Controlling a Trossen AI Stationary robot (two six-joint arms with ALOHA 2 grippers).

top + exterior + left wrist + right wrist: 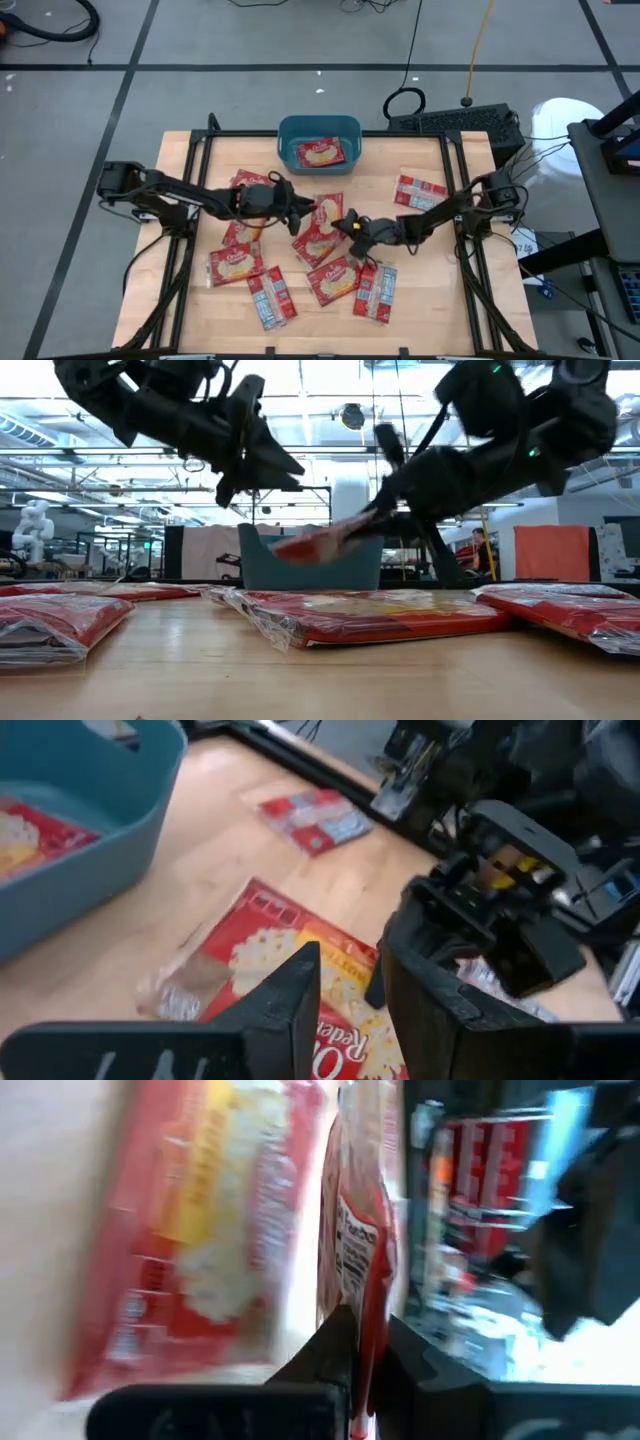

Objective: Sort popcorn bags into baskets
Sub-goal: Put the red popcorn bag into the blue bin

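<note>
Several red popcorn bags lie flat on the wooden table [200, 310]; one [320, 153] lies in the teal basket [318, 128] at the far edge. My right gripper [352, 226] is at the table's middle, shut on a bag [318, 542] that it carries above the table in front of the basket [310, 565]. My left gripper [300, 211] hovers just to its left, raised [262, 458], its fingers [285, 1005] slightly open with nothing between them, above a bag [285, 955] on the table. My right gripper pinches one bag by a thin edge [362, 1342] between its two fingers. The bag shows edge-on in the wrist view. In the low view it is lifted clear of the table and slopes down away from the fingers, toward the picture's left.
Bags are spread over the left, middle and right of the table, some showing red-white-bluish backs [270, 298], [376, 290], one apart at the right [420, 190]. A black frame rims the table [190, 200]. The two grippers are close together.
</note>
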